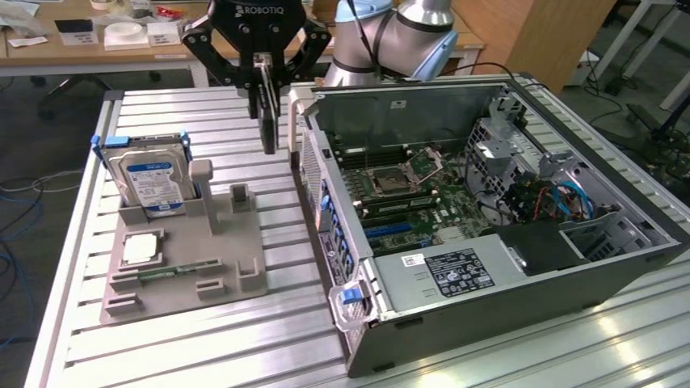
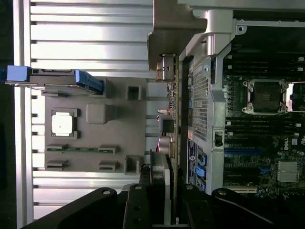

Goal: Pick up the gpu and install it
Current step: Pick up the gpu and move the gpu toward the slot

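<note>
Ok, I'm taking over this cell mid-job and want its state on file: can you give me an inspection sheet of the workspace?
Surface: slotted aluminium table, grey fixture on it.
Job's things: gpu hanging edge-on outside the open computer case.
Clutter: hard drive and silver chip seated in the fixture.
Grippers: gripper shut on the gpu, above the table.
Cables: blue cables inside the case.
Surroundings: wooden desk behind the table.

Black ROBOTIQ-marked hand (image 1: 264, 87), silver-and-blue arm (image 1: 401, 36)

I work in a robotics lab: a slotted aluminium bench (image 1: 216, 356), an opened computer tower (image 1: 485, 323), wooden desks (image 1: 65, 55) behind.
</note>
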You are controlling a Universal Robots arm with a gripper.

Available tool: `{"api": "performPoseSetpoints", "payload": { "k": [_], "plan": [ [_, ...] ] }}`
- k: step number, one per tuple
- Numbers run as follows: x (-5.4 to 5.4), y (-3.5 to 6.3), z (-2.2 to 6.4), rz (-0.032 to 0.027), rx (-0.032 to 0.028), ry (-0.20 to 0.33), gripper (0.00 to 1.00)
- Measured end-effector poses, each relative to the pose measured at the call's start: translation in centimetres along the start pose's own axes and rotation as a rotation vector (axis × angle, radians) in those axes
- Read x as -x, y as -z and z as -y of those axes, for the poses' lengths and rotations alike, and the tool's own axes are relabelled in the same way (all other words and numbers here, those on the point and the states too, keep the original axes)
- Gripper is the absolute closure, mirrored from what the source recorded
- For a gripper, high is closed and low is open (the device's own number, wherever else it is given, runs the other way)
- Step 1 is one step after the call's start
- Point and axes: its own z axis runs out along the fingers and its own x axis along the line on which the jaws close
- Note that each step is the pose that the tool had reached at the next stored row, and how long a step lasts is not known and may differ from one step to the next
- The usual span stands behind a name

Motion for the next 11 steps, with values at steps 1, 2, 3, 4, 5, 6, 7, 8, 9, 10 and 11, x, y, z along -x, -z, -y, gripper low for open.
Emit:
{"api": "performPoseSetpoints", "payload": {
  "k": [1, 2, 3, 4, 5, 6, 7, 8, 9, 10, 11],
  "plan": [
    [0.1, 0.00, 0.00, 0.0001, 0.0000, 0.000, 0.72],
    [0.2, -0.01, 0.00, 0.0001, 0.0000, 0.000, 0.72],
    [0.3, -0.01, 0.00, 0.0001, 0.0000, 0.000, 0.72],
    [0.4, -0.01, 0.00, 0.0001, 0.0000, 0.000, 0.72],
    [0.5, -0.01, 0.00, 0.0001, 0.0000, 0.000, 0.72],
    [0.6, 0.00, 0.01, 0.0000, 0.0000, 0.000, 0.72],
    [0.7, -0.01, 0.01, 0.0000, 0.0000, 0.000, 0.72],
    [0.9, -0.01, 0.01, 0.0000, 0.0000, 0.000, 0.72],
    [1.0, 0.00, 0.01, -0.0002, 0.0000, 0.000, 0.72],
    [1.1, -0.01, 0.01, -0.0003, 0.0000, 0.000, 0.72],
    [1.3, -0.01, 0.02, -0.0004, 0.0000, 0.000, 0.72]
  ]
}}
